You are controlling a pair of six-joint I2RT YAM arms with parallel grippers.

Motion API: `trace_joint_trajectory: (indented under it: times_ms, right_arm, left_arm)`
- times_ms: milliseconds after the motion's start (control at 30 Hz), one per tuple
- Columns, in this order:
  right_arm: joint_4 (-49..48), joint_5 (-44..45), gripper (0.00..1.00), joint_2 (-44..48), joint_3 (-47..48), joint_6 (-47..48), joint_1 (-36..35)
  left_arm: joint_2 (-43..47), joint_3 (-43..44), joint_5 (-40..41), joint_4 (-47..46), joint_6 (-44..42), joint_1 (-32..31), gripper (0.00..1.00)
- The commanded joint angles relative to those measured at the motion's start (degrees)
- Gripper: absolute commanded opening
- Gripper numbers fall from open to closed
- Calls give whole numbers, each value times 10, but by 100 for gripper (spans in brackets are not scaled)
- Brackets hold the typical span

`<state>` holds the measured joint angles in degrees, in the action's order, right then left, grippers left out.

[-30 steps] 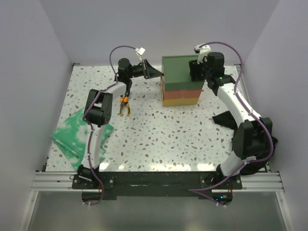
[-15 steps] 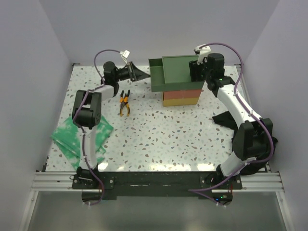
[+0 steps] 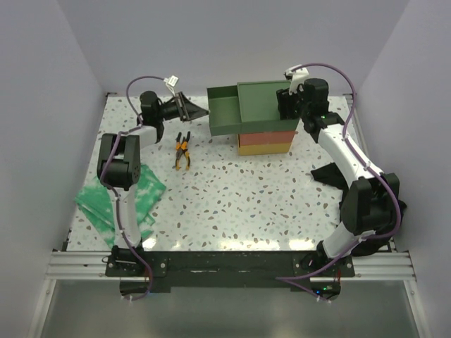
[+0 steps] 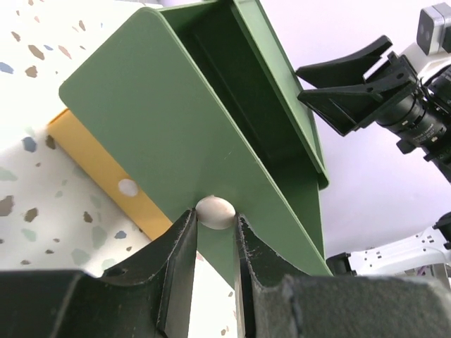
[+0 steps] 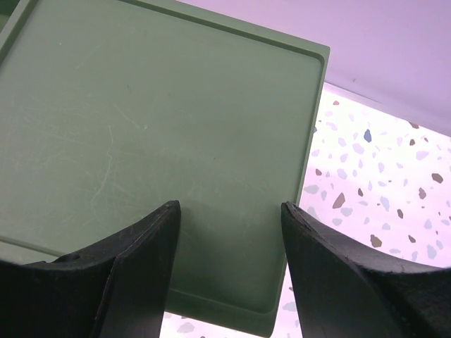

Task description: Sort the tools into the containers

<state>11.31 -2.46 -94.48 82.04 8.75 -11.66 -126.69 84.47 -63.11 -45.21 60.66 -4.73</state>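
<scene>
The drawer stack (image 3: 266,134) stands at the back centre, with a red-orange middle and a yellow bottom. Its dark green top drawer (image 3: 224,113) is pulled out to the left. My left gripper (image 3: 202,112) is shut on the drawer's small white knob (image 4: 215,212). The drawer's inside (image 4: 243,84) looks empty. My right gripper (image 3: 287,103) is open and rests on the stack's green top (image 5: 162,141), its fingers (image 5: 144,246) spread over it. A pair of orange-and-black pliers (image 3: 182,152) lies on the table left of the stack. No wrench shows.
A green-and-white patterned cloth (image 3: 113,193) lies at the table's left edge. A black cloth (image 3: 331,174) lies under the right arm at the right. The speckled tabletop (image 3: 239,204) stretches between them. White walls close in the back and sides.
My left gripper has pulled back to the left with the knob. The green top drawer has slid out from shut to well open. The right gripper has stayed on the stack's top.
</scene>
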Motion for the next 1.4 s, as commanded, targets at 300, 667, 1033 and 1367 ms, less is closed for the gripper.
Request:
trace_joint_trajectory:
  times_ms: [300,667,1033,1367]
  right_arm:
    - [122,16,64,-31,-39,30,1]
    - [112,11,64,-31,-51,28,1]
    - [110,11,64,-30,-49,28,1]
    - [101,18,65,-2,-83,33,1]
  left_arm:
    - [96,-18,71,323,-199,64,48]
    - [111,45,424,717,-563,52,53]
    - [44,75,540,712,-491,2,48]
    - [35,75,522,721,-488,6,0]
